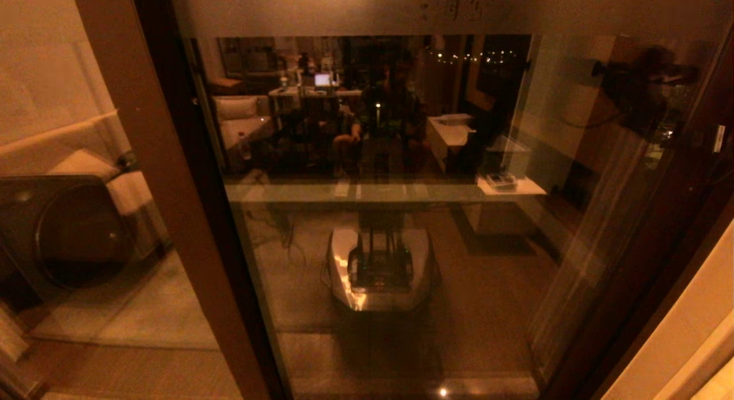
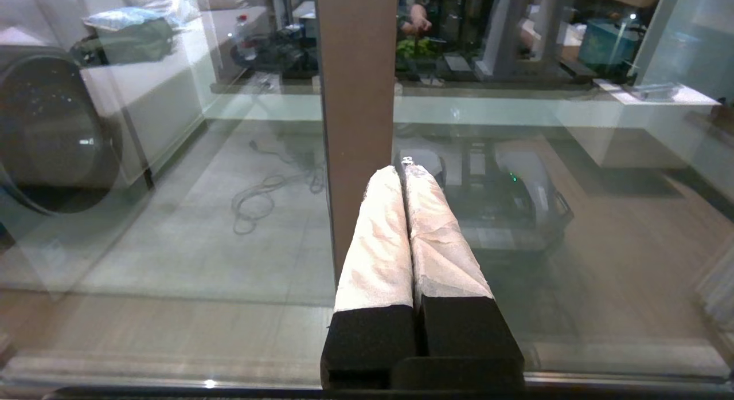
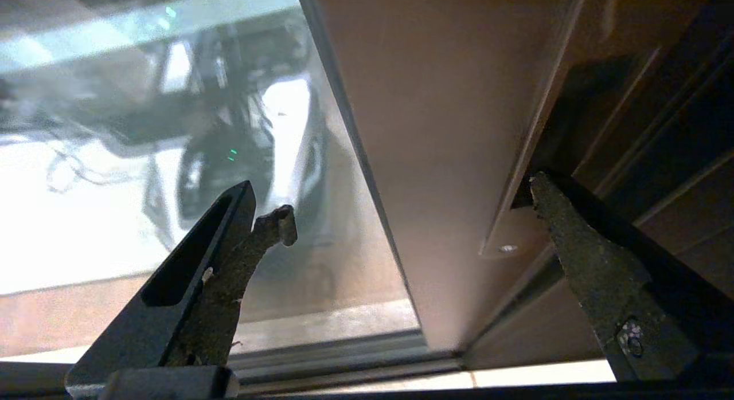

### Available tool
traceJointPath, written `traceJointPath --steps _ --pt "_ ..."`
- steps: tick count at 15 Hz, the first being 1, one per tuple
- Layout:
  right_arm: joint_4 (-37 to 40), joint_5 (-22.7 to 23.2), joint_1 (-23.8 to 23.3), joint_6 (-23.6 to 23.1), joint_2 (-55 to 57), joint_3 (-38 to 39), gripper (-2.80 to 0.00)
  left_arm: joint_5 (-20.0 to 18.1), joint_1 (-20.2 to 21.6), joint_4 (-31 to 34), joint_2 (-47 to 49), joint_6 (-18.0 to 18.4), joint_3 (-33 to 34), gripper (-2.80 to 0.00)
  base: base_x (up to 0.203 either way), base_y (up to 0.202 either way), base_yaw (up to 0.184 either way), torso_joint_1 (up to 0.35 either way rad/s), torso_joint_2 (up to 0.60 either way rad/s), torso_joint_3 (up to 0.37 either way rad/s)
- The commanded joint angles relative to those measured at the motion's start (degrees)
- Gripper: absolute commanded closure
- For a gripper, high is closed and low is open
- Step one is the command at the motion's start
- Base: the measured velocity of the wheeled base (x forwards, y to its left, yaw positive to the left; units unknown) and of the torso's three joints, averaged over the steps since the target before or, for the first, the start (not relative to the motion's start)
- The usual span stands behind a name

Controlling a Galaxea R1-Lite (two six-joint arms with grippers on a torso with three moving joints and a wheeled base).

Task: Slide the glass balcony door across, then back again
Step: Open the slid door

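The glass balcony door fills the head view, a reflective pane with a frosted top band and brown stiles. In the right wrist view my right gripper is open and straddles the door's brown stile. One fingertip is at the dark recessed handle slot, just above a small screw; the other finger is over the glass. My left gripper is shut with nothing in it. Its white-wrapped fingers point at the edge of the other brown stile. Neither gripper shows clearly in the head view.
A round-doored washing machine stands behind the glass on the left. The robot's base is mirrored in the pane. The bottom track runs under the door, and a dark frame adjoins the handle stile. A pale wall is at the right.
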Motion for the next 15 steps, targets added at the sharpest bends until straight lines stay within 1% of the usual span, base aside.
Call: traceJointPath --steps 1,15 --pt "-0.07 0.56 0.21 0.4 0.85 -1.06 -2.8 -0.01 -0.04 -0.05 0.07 -0.01 1.93 0.0 0.0 0.0 0.0 0.0 0.0 0.0" --pt "0.01 0.75 2.4 0.68 -0.86 1.57 -2.8 -0.01 -0.06 -0.05 0.07 -0.01 1.93 0.0 0.0 0.0 0.0 0.0 0.0 0.0"
